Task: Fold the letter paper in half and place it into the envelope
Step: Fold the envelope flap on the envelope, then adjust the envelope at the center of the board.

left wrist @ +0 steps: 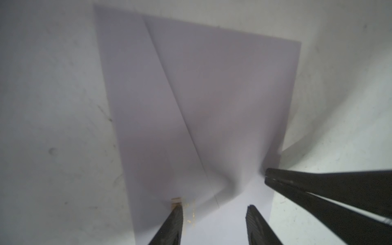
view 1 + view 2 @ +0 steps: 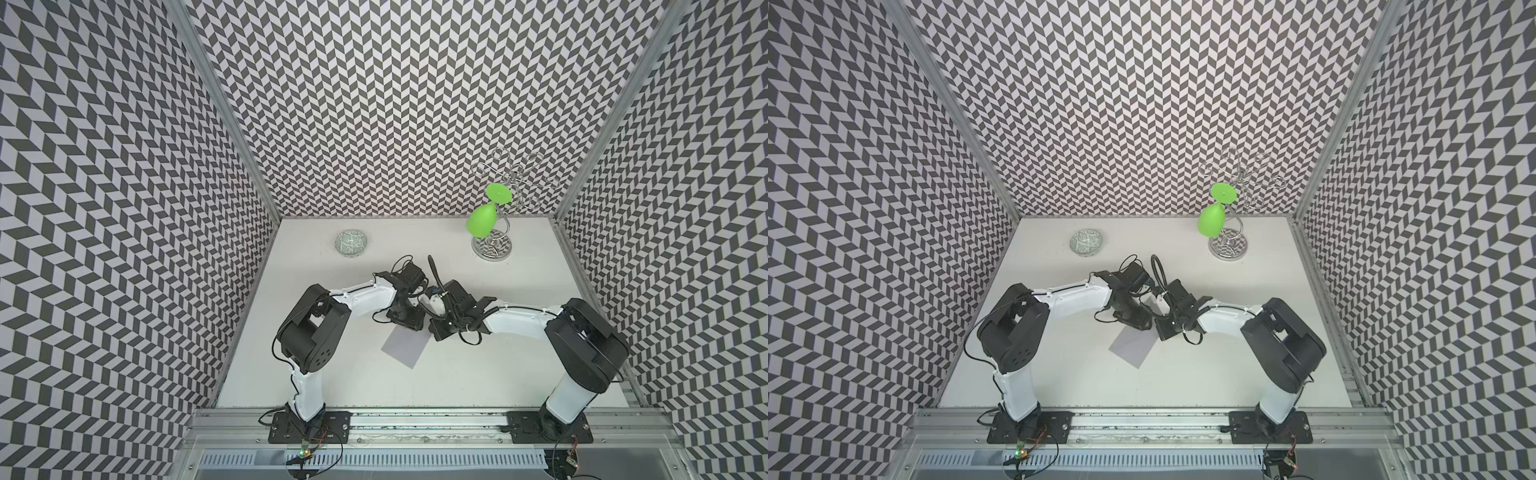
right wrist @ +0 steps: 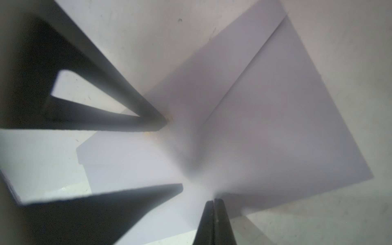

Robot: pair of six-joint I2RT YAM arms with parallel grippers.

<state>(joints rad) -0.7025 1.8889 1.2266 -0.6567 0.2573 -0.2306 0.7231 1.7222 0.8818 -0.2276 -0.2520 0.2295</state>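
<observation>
The envelope (image 2: 405,345) (image 2: 1131,347), a grey-lavender rectangle, lies flat on the white table under both wrists. In the left wrist view my left gripper (image 1: 214,206) stands open over the envelope's (image 1: 212,95) near end, with nothing between its fingers. A tiny tan scrap (image 1: 176,200) shows at one fingertip. I cannot tell whether it is the letter paper, which is otherwise hidden. My right gripper (image 3: 214,199) (image 1: 266,174) is shut on the envelope's (image 3: 286,127) side edge. The top layer puckers upward there.
A patterned bowl (image 2: 351,243) sits at the back left of the table. At the back right a green wine glass (image 2: 482,222) hangs upside down on a wire rack (image 2: 492,247). Patterned walls close in three sides.
</observation>
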